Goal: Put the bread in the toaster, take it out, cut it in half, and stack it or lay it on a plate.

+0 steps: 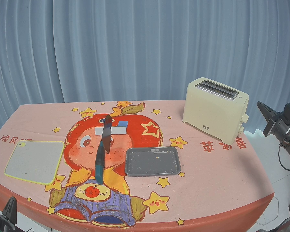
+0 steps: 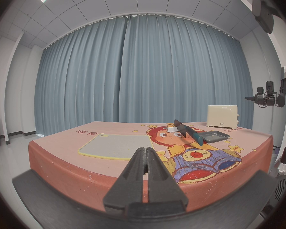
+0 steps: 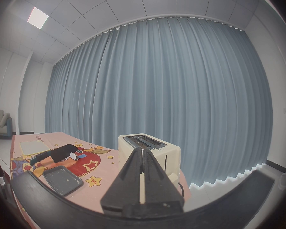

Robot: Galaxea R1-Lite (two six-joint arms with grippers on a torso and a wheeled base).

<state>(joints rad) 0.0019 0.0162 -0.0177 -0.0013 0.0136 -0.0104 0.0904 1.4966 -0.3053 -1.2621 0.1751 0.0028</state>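
Observation:
A cream two-slot toaster point(image 1: 216, 111) stands at the table's back right, both slots dark and nothing sticking out of them. A knife point(image 1: 102, 150) with a teal handle and dark blade rests mid-table, its blade tip raised over a small white card point(image 1: 116, 130). Just right of it lies a grey rectangular plate point(image 1: 152, 161), bare but for crumbs. A grey cutting board point(image 1: 35, 161) with a yellow-green rim lies at the left. My left gripper point(image 2: 145, 149) is shut, held off the table's front left corner. My right gripper point(image 3: 142, 150) is shut, off the table's right side beside the toaster point(image 3: 149, 151).
A small blue tag point(image 1: 122, 123) lies behind the white card. The pink printed tablecloth point(image 1: 216, 178) has open room at the front right and between plate and toaster. A blue curtain hangs close behind the table.

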